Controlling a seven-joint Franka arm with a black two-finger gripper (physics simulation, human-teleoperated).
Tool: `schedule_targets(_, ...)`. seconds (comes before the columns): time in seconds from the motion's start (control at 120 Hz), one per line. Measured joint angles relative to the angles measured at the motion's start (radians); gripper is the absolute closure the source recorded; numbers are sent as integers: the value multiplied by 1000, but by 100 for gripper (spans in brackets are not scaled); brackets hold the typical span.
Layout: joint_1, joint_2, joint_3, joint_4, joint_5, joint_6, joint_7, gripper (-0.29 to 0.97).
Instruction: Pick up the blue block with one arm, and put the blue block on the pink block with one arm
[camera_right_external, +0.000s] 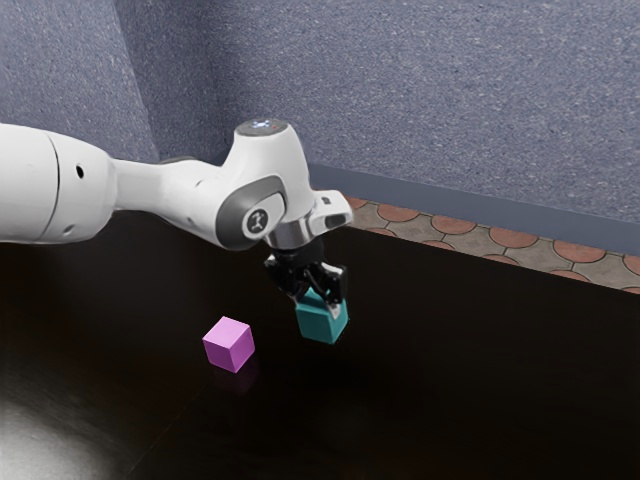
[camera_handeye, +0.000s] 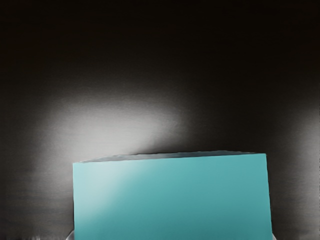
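A teal-blue block sits between the black fingers of my gripper, which is shut on its upper part. Whether the block rests on the dark table or hangs just above it I cannot tell. In the wrist view the same blue block looms large right under my hand. A pink block lies on the table toward the exterior view's left of the blue one, about a block's width away and slightly nearer the front.
The dark glossy table stretches to the exterior view's right and front. Behind its far edge runs a tiled floor and a grey wall. A bright glare patch lies at the front left of the table.
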Motion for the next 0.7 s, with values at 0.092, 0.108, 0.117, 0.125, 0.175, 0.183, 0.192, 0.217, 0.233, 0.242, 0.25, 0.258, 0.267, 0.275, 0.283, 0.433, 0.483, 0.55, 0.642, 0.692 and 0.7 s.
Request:
schedule_targets(0.092, 5, -43, 27, -1, 17, -25, -2, 43)
schedule_targets(0.108, 5, -50, 32, -1, 19, -30, -2, 43)
schedule_targets(0.117, 4, -53, 36, -1, 21, -32, -2, 43)
schedule_targets(0.125, 4, -55, 38, -1, 22, -34, -1, 43)
schedule_targets(0.175, 6, -65, 54, -1, 29, -48, 0, 43)
schedule_targets(0.183, 7, -66, 57, -1, 30, -50, 0, 43)
schedule_targets(0.192, 8, -67, 58, -1, 31, -52, 0, 43)
schedule_targets(0.217, 10, -69, 63, -1, 36, -58, 1, 43)
schedule_targets(0.233, 12, -70, 64, -1, 39, -62, 1, 43)
schedule_targets(0.242, 12, -70, 65, -1, 40, -63, 2, 43)
schedule_targets(0.25, 12, -71, 66, -1, 41, -65, 2, 43)
schedule_targets(0.258, 12, -71, 67, -1, 42, -67, 3, 43)
schedule_targets(0.267, 12, -71, 67, -1, 43, -69, 3, 43)
schedule_targets(0.275, 13, -72, 68, -2, 44, -70, 4, 43)
schedule_targets(0.283, 13, -72, 68, -2, 45, -72, 4, 43)
schedule_targets(0.433, 5, -84, 99, -19, 75, -90, 12, 44)
schedule_targets(0.483, 6, -95, 113, -30, 94, -92, 14, 44)
schedule_targets(0.55, 13, -105, 124, -45, 112, -94, 18, 44)
schedule_targets(0.642, 18, -128, 129, -74, 135, -94, 21, 44)
schedule_targets(0.692, 24, -139, 130, -88, 145, -93, 23, 44)
schedule_targets(0.7, 25, -140, 130, -90, 147, -93, 23, 44)
